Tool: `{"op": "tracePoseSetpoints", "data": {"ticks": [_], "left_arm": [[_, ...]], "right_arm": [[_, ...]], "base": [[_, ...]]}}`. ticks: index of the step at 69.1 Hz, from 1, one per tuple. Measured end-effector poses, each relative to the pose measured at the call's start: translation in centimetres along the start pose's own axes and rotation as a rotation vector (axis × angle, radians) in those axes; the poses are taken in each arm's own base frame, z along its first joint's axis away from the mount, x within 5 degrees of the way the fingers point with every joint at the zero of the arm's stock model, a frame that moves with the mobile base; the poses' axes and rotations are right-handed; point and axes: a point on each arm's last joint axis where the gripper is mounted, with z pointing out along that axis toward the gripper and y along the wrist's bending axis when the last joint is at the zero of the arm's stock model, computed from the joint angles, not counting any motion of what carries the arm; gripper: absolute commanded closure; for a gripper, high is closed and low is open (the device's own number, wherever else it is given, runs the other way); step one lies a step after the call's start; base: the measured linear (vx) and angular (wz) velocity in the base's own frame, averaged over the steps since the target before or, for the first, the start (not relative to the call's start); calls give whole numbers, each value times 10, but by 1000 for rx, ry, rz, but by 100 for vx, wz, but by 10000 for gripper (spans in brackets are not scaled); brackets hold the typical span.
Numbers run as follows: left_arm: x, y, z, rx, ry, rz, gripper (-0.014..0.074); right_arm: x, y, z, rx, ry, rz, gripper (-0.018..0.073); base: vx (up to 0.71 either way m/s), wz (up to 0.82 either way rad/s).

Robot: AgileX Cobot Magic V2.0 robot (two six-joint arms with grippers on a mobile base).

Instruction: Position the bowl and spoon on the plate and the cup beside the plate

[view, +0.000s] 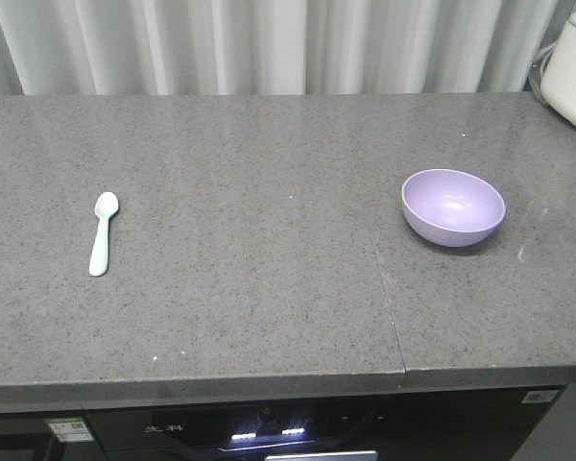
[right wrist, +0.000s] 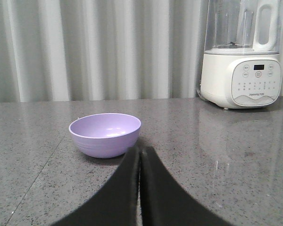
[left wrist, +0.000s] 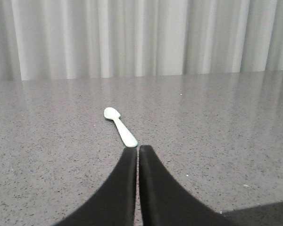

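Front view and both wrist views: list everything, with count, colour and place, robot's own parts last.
spoon: one, mint green, flat on the counter's left part.
bowl: one, lavender, upright, empty, on the counter's right part.
kitchen appliance: one, white with clear jug, far right corner.
counter: one, speckled grey.
curtain: one, pale grey, behind the counter.
plate, cup: none in view.
left hand: one, black, shut, pointing at the spoon.
right hand: one, black, shut, pointing at the bowl.
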Motion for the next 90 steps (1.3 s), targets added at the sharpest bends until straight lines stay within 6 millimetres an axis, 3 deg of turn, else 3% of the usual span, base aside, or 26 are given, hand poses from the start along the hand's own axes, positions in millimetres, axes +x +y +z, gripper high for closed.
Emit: {"op": "tracePoseSetpoints", "data": {"ticks": [90], "left_arm": [[0, 0, 0, 0, 0, 0, 603]], "right_arm": [[0, 0, 0, 0, 0, 0, 570]], "base": [[4, 2]]}}
